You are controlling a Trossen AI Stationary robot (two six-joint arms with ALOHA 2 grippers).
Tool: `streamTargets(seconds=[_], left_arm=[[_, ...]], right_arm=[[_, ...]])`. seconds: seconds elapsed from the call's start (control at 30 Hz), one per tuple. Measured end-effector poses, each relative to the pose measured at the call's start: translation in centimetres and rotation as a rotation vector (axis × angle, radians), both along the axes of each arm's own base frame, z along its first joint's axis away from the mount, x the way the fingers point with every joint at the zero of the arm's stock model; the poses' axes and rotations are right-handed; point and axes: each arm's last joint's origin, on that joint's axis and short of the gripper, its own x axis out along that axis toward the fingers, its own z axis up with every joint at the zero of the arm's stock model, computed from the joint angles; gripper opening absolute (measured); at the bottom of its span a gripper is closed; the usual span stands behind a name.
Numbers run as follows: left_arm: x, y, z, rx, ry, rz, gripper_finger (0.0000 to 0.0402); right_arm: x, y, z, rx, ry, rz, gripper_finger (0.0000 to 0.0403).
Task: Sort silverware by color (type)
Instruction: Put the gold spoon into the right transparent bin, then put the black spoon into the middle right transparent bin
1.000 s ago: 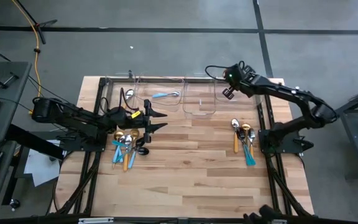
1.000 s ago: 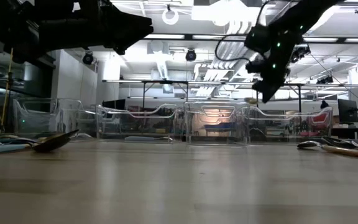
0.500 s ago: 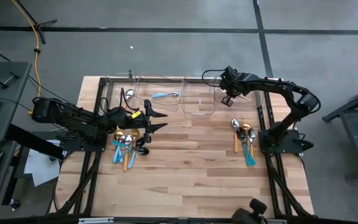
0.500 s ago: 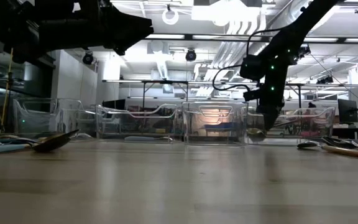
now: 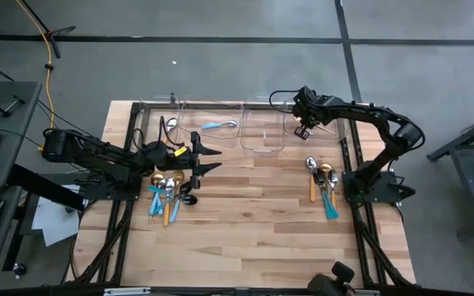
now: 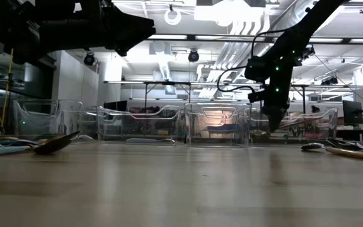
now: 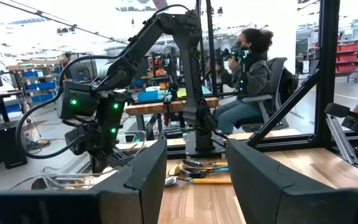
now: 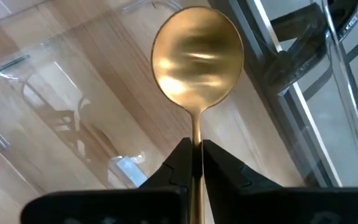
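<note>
My right gripper (image 5: 304, 129) is over the rightmost clear bin (image 5: 309, 123) at the table's far edge, shut on a gold spoon (image 8: 197, 56). The spoon's bowl points down into the bin. My left gripper (image 5: 212, 160) hovers open and holds nothing, beside the left pile of silverware (image 5: 167, 193). That pile has blue-handled, orange-handled and gold pieces lying flat on the table. A second pile (image 5: 323, 185) lies near the right arm's base. A light-blue-handled spoon (image 5: 219, 125) lies in the second bin from the left. My right gripper pinches the gold spoon's thin handle (image 8: 197, 134) between its two fingertips (image 8: 173, 168). The fingers come steeply from above and the handle runs on in line with them. The bowl hangs below the fingers inside the bin; I cannot tell whether it touches the bin's floor.
Several clear bins (image 6: 216, 126) stand in a row along the far edge. The leftmost (image 5: 161, 127) holds a silver spoon. Black frame rails run down both sides of the table (image 5: 253, 230). A seated person (image 7: 250, 74) shows beyond the table's right side.
My right gripper has come down from above the far right corner into the rightmost bin and tipped more steeply downward, carrying the gold spoon along. In the last half second it has barely moved.
</note>
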Motion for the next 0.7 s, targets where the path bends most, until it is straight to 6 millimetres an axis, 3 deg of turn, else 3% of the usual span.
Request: streamTargets(seconds=[0.27,0.43,0.57,0.7], left_arm=[[0.0,0.0,0.0,0.000,0.000,0.000,0.0156],[0.0,0.0,0.0,0.000,0.000,0.000,0.0156],[0.0,0.0,0.0,0.000,0.000,0.000,0.0156],[0.0,0.0,0.0,0.000,0.000,0.000,0.0156]], right_arm=[[0.0,0.0,0.0,0.003,0.006,-0.002,0.0026],[-0.3,0.3,0.4,-0.003,0.018,-0.023,0.0048],[-0.9,0.8,2.5,-0.064,-0.014,-0.030,0.0079],[-1.8,2.2,6.1,-0.125,-0.173,-0.022,0.0101]])
